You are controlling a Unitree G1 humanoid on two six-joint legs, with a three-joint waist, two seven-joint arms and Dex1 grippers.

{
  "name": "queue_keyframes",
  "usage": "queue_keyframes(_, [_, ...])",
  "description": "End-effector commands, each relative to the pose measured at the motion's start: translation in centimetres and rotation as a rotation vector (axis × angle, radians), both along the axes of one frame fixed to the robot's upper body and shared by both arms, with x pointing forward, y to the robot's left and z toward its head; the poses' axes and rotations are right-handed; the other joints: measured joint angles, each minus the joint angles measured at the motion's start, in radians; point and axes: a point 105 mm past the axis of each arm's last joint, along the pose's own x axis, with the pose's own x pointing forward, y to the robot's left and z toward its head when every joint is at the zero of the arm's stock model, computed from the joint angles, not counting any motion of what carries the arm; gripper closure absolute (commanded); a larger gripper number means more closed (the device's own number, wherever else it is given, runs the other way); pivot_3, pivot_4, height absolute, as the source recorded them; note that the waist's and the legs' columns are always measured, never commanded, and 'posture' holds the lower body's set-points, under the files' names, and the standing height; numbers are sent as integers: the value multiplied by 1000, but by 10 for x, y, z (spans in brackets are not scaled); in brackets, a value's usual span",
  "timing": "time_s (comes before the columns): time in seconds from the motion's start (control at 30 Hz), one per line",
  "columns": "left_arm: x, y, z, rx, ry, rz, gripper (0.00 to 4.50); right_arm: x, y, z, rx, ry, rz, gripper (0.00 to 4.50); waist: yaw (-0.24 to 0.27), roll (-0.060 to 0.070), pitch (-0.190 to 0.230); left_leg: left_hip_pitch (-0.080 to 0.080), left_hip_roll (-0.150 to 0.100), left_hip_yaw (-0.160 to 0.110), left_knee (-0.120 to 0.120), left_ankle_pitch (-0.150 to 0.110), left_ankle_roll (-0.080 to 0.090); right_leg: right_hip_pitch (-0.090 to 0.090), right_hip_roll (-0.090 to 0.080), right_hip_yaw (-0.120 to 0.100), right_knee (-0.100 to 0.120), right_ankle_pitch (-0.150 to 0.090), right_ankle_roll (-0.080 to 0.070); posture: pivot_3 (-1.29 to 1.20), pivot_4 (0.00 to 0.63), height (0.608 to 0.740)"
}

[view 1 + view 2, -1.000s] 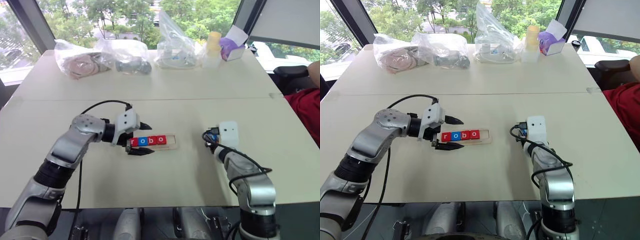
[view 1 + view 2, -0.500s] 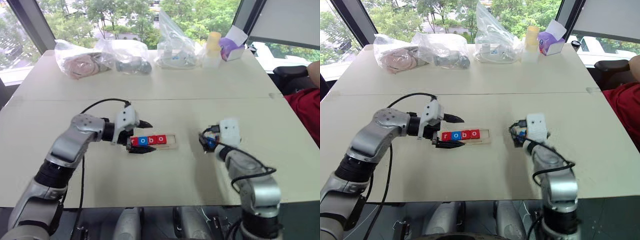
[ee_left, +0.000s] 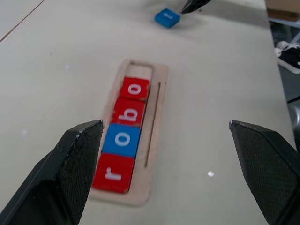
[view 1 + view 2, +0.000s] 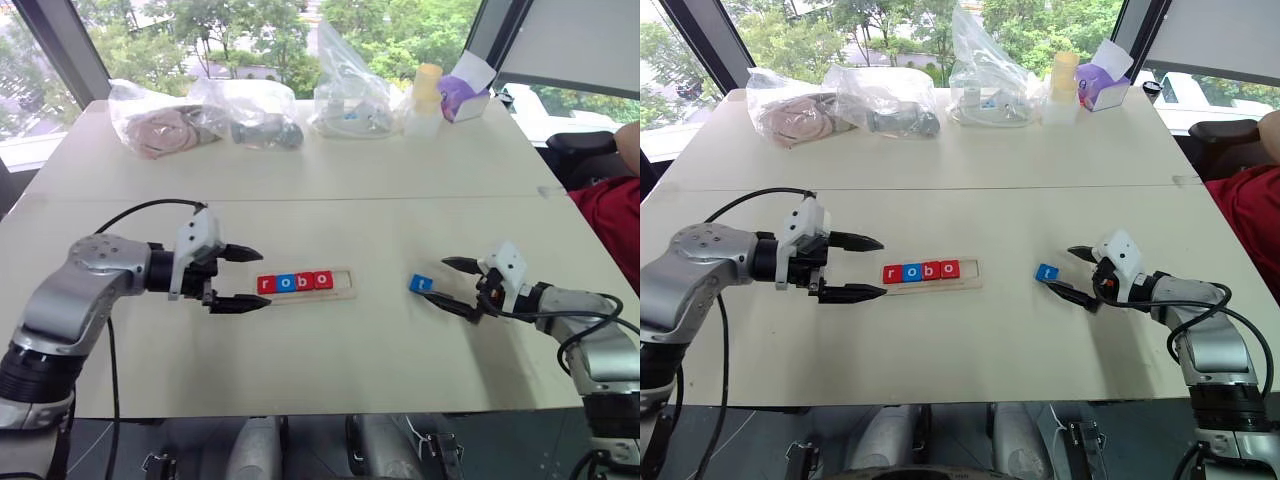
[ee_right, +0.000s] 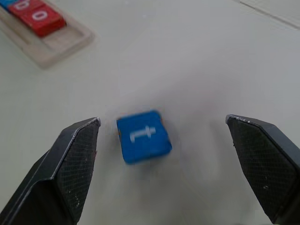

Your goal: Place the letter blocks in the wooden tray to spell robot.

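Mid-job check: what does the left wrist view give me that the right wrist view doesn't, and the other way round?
Left wrist alone: the wooden tray end to end, holding r, o, b, o, last slot empty. Right wrist alone: the white t readable on the blue block, lying on the table between the open right end effector's fingers. Shared: that block, the tray's empty end and the red o beside it.

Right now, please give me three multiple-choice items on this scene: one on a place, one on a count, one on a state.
1. Where is the t block?
A. in the tray
B. on the table, right of the tray
C. inside a bag

2. How many blocks lie in the tray?
A. three
B. four
C. five

3. How is the right gripper?
A. open
B. shut on the t block
C. shut, empty

Key: 1 B, it lies on bare table beside the tray. 2 B, r, o, b, o fill four places. 3 A, its fingers stand apart around the block.
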Motion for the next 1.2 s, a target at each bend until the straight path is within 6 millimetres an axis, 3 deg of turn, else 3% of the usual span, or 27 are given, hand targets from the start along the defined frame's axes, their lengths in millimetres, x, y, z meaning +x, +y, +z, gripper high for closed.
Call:
queue_keyframes(0.03, [-3,4,13,-11,-53,24,0,-2,4,0,-27,-17,61,43,2,0,0,0,0,0,0,0,0,0,0,0,0,0,0,0,150,740])
queue_keyframes(0.3, [3,7,17,-3,-72,57,0,3,5,-18,-45,-8,83,43,7,0,0,0,-1,0,1,0,0,1,-1,0,0,0,0,0,150,740])
queue_keyframes(0.4, [4,8,16,3,-69,56,0,6,10,-18,-27,-34,84,915,3,0,0,0,0,0,1,0,0,1,-1,0,0,0,0,0,150,740])
queue_keyframes(0.53, [4,11,14,16,-62,59,0,9,11,-17,-19,-45,76,3074,4,0,0,0,0,0,1,0,0,1,0,0,1,0,0,0,150,740])
queue_keyframes(0.57, [4,13,14,20,-59,60,0,10,12,-15,-20,-52,75,3343,4,0,0,0,0,0,1,0,0,1,0,0,1,0,0,0,150,740])
queue_keyframes(0.67, [3,16,11,33,-51,64,0,14,18,-8,-18,-67,100,3343,3,0,0,0,0,0,1,0,0,1,-1,0,1,0,0,0,150,740])
queue_keyframes(0.87, [-3,27,-3,112,-28,68,0,16,73,19,17,-52,341,3343,-2,0,0,1,0,0,1,0,0,0,0,1,2,0,0,0,150,740])
queue_keyframes(1.0, [-4,27,-5,108,-34,80,0,26,102,20,-16,-55,439,3343,3,0,0,1,0,0,1,0,0,0,0,0,2,0,0,0,150,740])
queue_keyframes(1.2, [-8,24,-9,86,-38,106,0,35,117,9,-78,-27,533,3343,9,0,0,-1,-1,0,1,0,-1,0,-3,0,2,0,0,0,150,740])
